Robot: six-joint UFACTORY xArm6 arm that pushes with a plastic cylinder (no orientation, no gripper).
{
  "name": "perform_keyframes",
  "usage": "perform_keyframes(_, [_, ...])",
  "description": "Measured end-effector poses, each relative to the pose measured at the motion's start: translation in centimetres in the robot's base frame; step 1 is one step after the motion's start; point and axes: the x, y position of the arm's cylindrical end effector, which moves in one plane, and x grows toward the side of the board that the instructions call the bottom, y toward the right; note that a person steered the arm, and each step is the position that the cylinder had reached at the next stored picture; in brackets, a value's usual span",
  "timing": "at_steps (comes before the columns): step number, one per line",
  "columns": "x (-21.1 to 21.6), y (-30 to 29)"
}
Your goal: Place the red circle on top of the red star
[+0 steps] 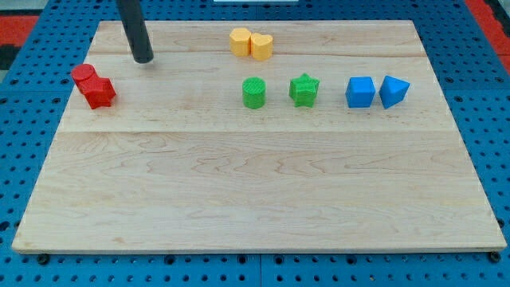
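Observation:
The red circle [83, 75] sits at the view's left on the wooden board, touching the red star [99, 92], which lies just below and right of it. My tip [143, 59] rests on the board up and to the right of both red blocks, a short gap from the red circle. The dark rod rises from it toward the view's top.
A yellow hexagon [240, 41] and a yellow heart [261, 45] touch near the view's top centre. A green circle [253, 92] and a green star [304, 89] sit mid-board. A blue cube [360, 92] and a blue triangle [394, 92] lie at the right.

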Motion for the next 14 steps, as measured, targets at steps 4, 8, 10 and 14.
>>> perform_keyframes(4, [4.3,-10.6])
perform_keyframes(8, [5.1,-6.8])
perform_keyframes(10, [3.9,-5.9])
perform_keyframes(14, [-8.6,9.7])
